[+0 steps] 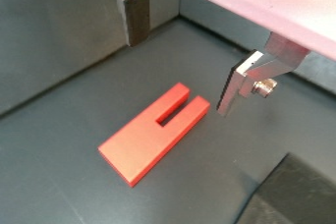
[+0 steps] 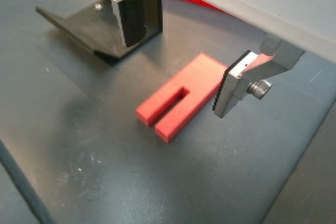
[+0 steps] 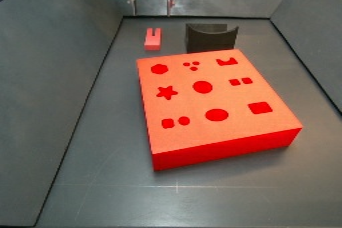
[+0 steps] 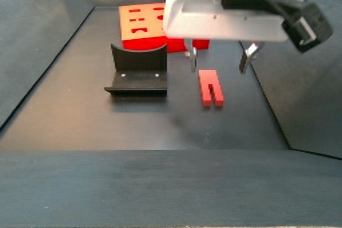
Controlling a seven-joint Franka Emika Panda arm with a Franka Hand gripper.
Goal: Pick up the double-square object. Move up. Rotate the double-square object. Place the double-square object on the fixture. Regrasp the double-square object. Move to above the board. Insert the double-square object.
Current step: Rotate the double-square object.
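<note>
Gripper [image 4: 221, 57] hangs above the double-square object [image 4: 210, 86], jaws spread wide, nothing between the fingers [image 1: 234, 90]. Piece lies flat on the floor just beside the fixture [image 4: 136, 69], near the board's [image 3: 214, 102] far corner. Risk: an off-centre descent puts a fingertip onto the piece, or skews it on closing.
</note>
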